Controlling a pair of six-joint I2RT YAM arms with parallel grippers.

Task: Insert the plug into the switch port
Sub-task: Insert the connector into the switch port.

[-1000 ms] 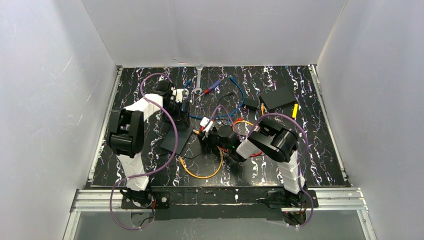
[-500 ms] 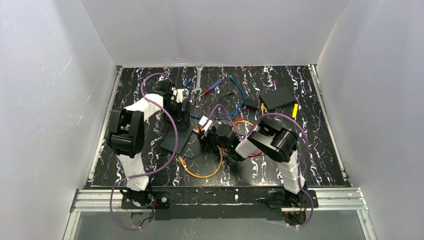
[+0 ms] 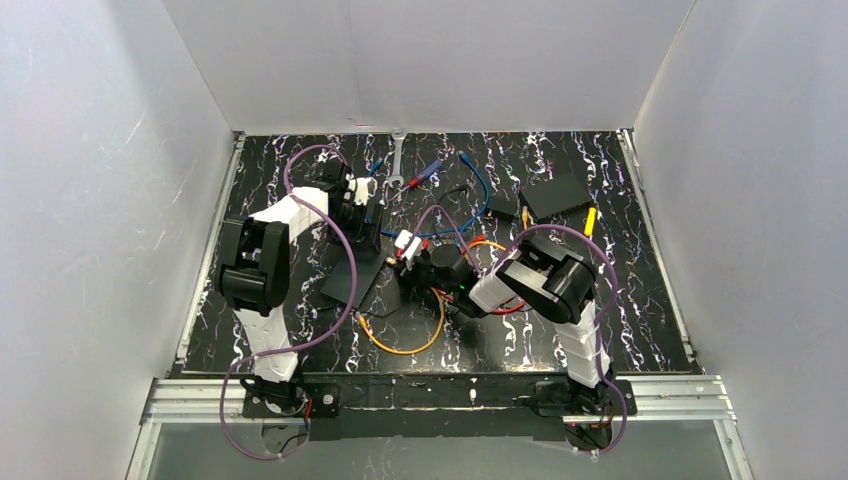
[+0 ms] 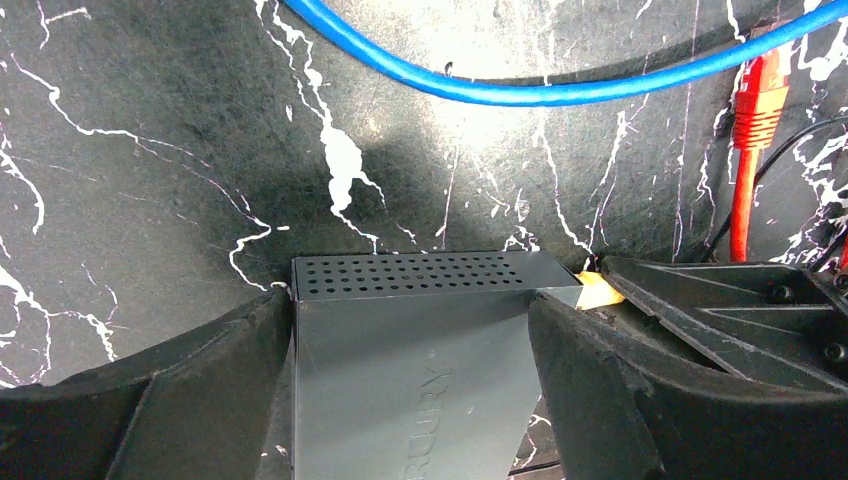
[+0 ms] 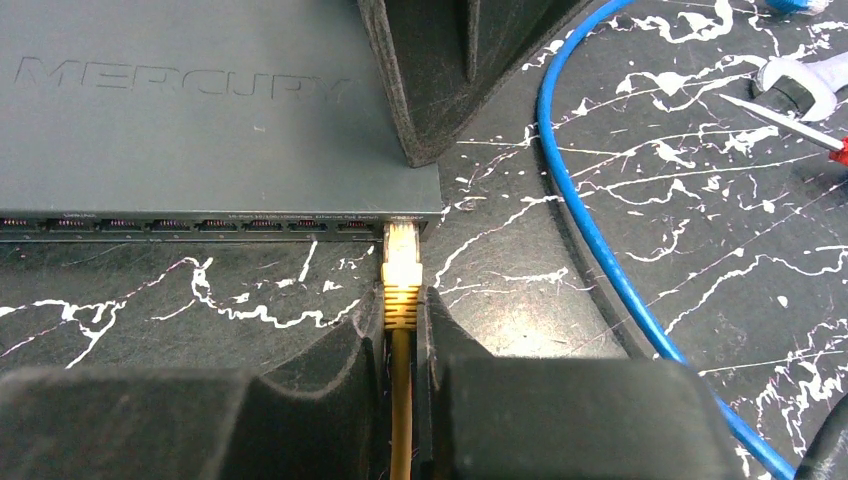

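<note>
The right gripper is clenched on the yellow cable just behind the plug. The plug's tip sits at the mouth of the end socket at the corner of the switch, and whether it has latched cannot be told. Because the grip is on the cable rather than the plug body, a push may buckle the cable or tilt the plug, jamming it on the socket edge or skidding it past the corner. The left gripper clamps the switch across its width on the table; should that hold slip, the switch would likely slide back instead of receiving the plug.
</note>
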